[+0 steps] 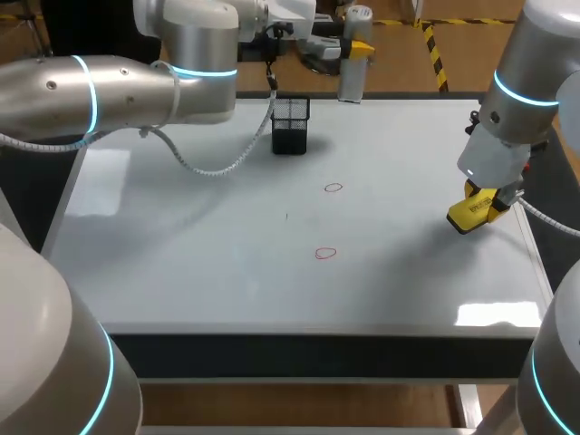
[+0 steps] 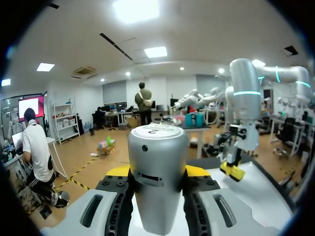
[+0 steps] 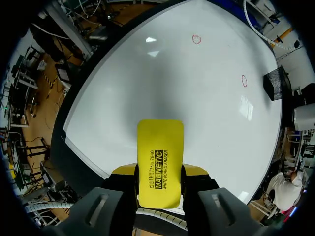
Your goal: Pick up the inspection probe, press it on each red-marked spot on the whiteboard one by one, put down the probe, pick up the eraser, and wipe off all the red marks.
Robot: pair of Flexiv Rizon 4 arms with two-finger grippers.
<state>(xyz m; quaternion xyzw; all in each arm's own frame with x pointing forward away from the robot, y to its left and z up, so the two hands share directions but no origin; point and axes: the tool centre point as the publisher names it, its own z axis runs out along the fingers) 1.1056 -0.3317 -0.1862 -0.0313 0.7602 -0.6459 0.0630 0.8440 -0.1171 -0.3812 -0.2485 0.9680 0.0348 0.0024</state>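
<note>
My left gripper (image 1: 356, 47) is shut on the silver cylindrical probe (image 1: 352, 82), holding it upright over the whiteboard's far edge. In the left wrist view the probe (image 2: 157, 172) fills the gap between the yellow tips of that gripper (image 2: 157, 173). My right gripper (image 1: 480, 204) is shut on the yellow eraser (image 1: 473, 214), low over the board's right side. In the right wrist view the eraser (image 3: 160, 160) sticks out ahead of that gripper (image 3: 158, 173). Two red circles are drawn mid-board, one farther back (image 1: 333, 188) and one nearer (image 1: 325, 254). Both marks (image 3: 197, 39) (image 3: 244, 80) lie well to the left of the eraser.
A black mesh holder (image 1: 290, 124) stands on the whiteboard (image 1: 181, 236) at the back centre, just left of the probe. The holder (image 3: 275, 83) also shows beyond the marks in the right wrist view. A thin cable hangs from my left arm (image 1: 118, 86) over the back left of the board.
</note>
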